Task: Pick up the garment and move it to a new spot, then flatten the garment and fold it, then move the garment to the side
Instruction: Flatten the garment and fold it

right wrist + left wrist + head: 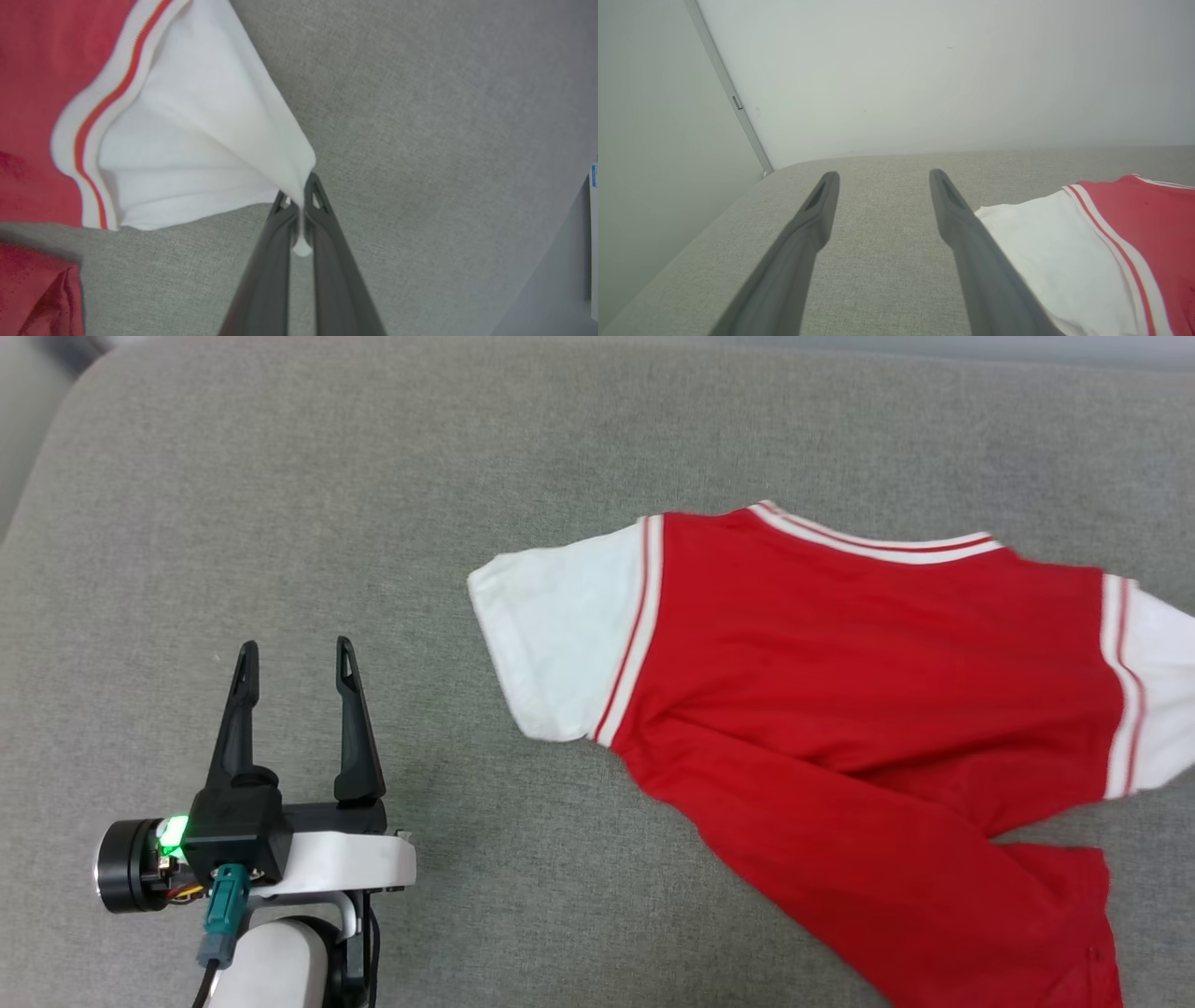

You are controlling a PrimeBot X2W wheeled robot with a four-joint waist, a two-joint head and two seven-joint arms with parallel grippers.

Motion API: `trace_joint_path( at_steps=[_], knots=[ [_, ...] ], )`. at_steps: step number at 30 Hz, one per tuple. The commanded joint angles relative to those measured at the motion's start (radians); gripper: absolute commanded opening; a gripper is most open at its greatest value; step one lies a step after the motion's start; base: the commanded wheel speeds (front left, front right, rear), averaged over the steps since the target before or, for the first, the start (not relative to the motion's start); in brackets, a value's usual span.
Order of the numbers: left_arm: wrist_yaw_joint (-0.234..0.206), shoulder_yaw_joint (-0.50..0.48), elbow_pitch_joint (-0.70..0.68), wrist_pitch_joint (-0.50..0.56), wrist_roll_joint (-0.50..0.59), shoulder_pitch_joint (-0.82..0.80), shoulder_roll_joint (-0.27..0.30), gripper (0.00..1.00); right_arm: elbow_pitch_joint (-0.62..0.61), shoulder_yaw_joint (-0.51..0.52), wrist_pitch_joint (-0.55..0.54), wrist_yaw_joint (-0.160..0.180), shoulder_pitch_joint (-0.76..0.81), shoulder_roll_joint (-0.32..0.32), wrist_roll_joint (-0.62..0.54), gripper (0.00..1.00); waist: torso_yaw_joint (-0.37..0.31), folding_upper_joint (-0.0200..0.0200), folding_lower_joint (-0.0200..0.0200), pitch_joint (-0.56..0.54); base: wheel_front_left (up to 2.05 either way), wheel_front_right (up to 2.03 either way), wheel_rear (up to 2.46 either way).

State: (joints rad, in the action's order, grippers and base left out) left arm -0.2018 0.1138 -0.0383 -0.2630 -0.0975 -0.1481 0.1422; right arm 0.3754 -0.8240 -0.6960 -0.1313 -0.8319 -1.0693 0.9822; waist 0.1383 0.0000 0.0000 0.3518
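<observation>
Flattening the garment point(840, 663) by 1 sleeve.
The right gripper point(299, 189) has its jaws clamped on the sleeve corner point(299, 172), apparently to pull it flat; the left gripper point(294, 658) is empty, jaws apart.

Light is bright, even and diffuse in all three views, with no hard glare.

Head view: sharp throughout. The garment point(840, 644) throws only a thin, soft shadow on the grey cushion point(280, 523) along its lower edges. A small green lamp glows at the base of the left gripper point(297, 649).

Left wrist view: fingers point(803, 242) go soft and out of focus toward the bottom edge. The wall point(924, 70) is pale and dimmer at left.

Right wrist view: slightly blurred, reds washed toward pink. The fingers point(266, 280) smear low down, and a dark shadow sits under the red fold at lower left.
</observation>
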Motion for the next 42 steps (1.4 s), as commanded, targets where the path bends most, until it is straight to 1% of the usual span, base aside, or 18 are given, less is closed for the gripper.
trace_joint_path(
  at_steps=[1,6,7,8,9,10,12,13,14,16,21,25,27,30,33,38,42],
  knots=[
    [0.008,-0.008,0.0,-0.002,0.011,-0.008,-0.008,1.0,0.041,0.014,0.007,0.001,0.028,0.014,0.001,0.0,-0.002,0.0,0.0,0.014,0.0,0.0,0.0],
    [0.028,-0.02,0.009,-0.002,0.027,-0.02,-0.016,1.0,0.135,0.038,0.043,0.001,0.085,0.073,-0.013,0.0,-0.006,0.0,0.0,0.027,0.0,0.0,0.0],
    [0.031,-0.024,0.012,-0.002,0.028,-0.019,-0.017,1.0,0.144,0.042,0.055,0.001,0.092,0.09,-0.017,0.02,-0.009,0.0,0.0,0.025,0.0,0.0,0.0],
    [0.033,-0.028,0.015,-0.003,0.031,-0.018,-0.018,1.0,0.152,0.046,0.065,0.001,0.096,0.103,-0.023,0.25,-0.012,0.0,0.0,0.02,0.0,0.0,0.0],
    [0.035,-0.033,0.019,-0.003,0.033,-0.018,-0.017,1.0,0.158,0.051,0.076,0.001,0.098,0.111,-0.03,0.44,-0.015,0.0,0.0,0.014,0.0,0.0,0.0],
    [0.037,-0.037,0.022,-0.003,0.035,-0.018,-0.016,1.0,0.163,0.058,0.093,0.001,0.096,0.115,-0.041,1.0,-0.019,0.0,0.0,0.006,0.0,0.0,0.0],
    [0.041,-0.041,0.026,-0.003,0.039,-0.016,-0.015,1.0,0.166,0.066,0.115,0.001,0.093,0.121,-0.053,1.0,-0.024,0.0,0.0,-0.006,0.0,0.0,0.0],
    [0.045,-0.048,0.036,-0.003,0.042,-0.01,-0.011,1.0,0.17,0.081,0.165,0.001,0.092,0.127,-0.077,1.0,-0.033,0.0,0.0,-0.033,0.0,0.0,0.0],
    [0.045,-0.048,0.036,-0.003,0.042,-0.01,-0.011,1.0,0.17,0.081,0.165,0.001,0.092,0.127,-0.077,1.0,-0.033,0.0,0.0,-0.033,0.0,0.0,0.0],
    [0.052,-0.055,0.048,-0.003,0.044,-0.005,-0.004,1.0,0.166,0.101,0.23,0.001,0.093,0.132,-0.107,1.0,-0.042,0.0,0.0,-0.065,0.0,0.0,0.0],
    [0.09,-0.074,0.07,-0.003,0.036,-0.022,0.022,1.0,0.159,0.169,0.422,0.001,0.108,0.145,-0.219,1.0,-0.068,0.0,0.0,-0.136,0.0,0.0,0.0],
    [0.124,-0.085,0.104,-0.003,0.032,-0.056,0.055,1.0,0.162,0.287,0.594,0.001,0.135,0.194,-0.319,1.0,-0.093,0.0,0.0,-0.171,0.0,0.0,0.0],
    [0.143,-0.091,0.124,-0.003,0.023,-0.083,0.071,1.0,0.155,0.369,0.692,0.001,0.146,0.231,-0.377,1.0,-0.107,0.0,0.0,-0.18,0.0,0.0,0.0],
    [0.176,-0.099,0.189,0.003,0.015,-0.133,0.111,1.0,0.131,0.505,0.821,0.001,0.184,0.309,-0.462,1.0,-0.128,0.0,0.0,-0.187,0.0,0.0,0.0],
    [0.204,-0.099,0.239,0.027,0.014,-0.196,0.151,1.0,0.067,0.625,0.896,0.001,0.242,0.39,-0.539,1.0,-0.15,0.0,0.0,-0.188,0.0,0.0,0.0],
    [0.253,-0.068,0.289,0.098,0.031,-0.309,0.207,1.0,-0.135,0.795,0.934,0.001,0.399,0.554,-0.649,1.0,-0.176,0.0,0.0,-0.183,0.0,0.0,0.0],
    [0.286,-0.032,0.311,0.174,0.039,-0.407,0.243,1.0,-0.312,0.871,0.921,0.001,0.542,0.684,-0.718,1.0,-0.189,0.0,0.0,-0.166,0.0,0.0,0.0]
  ],
)
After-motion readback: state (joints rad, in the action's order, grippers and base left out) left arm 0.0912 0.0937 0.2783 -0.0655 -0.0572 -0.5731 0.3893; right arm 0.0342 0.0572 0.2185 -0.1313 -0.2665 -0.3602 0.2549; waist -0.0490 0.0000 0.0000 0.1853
